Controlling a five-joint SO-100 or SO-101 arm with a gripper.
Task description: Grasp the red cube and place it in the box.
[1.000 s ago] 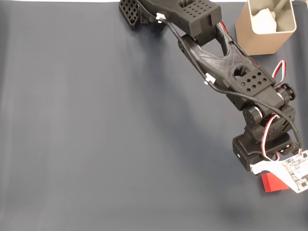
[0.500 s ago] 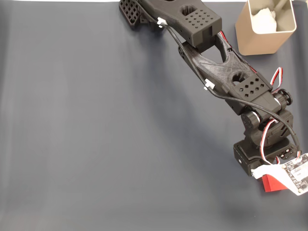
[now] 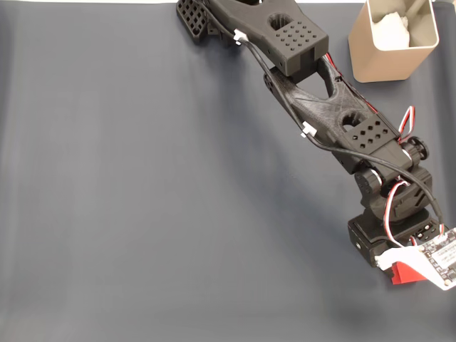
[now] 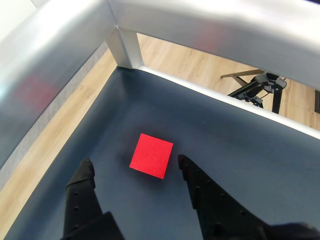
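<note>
In the fixed view the dark blue-grey mat (image 3: 142, 199) lies bare across its left and middle. The black arm (image 3: 320, 107) runs from its base at the far edge, down and to the right, ending at the near right corner. There its wrist block and a small white circuit board (image 3: 438, 256) cover most of the red cube (image 3: 406, 273), of which a red corner shows just beneath the board. At the far right stands the box (image 3: 388, 43), tan, with something white inside; it is well apart from the cube, and the arm's upper links pass just left of it.

In the wrist view a silver metal frame (image 4: 125, 40) borders the mat on the left and along the far side, with wooden floor beyond and a black tripod (image 4: 257, 87) at the far right. The cube lies flat on the mat, between and slightly beyond the two black fingertips. The gripper (image 4: 132, 167) is spread wide, its left finger (image 4: 82, 180) and right finger both clear of the cube, grasping nothing.
</note>
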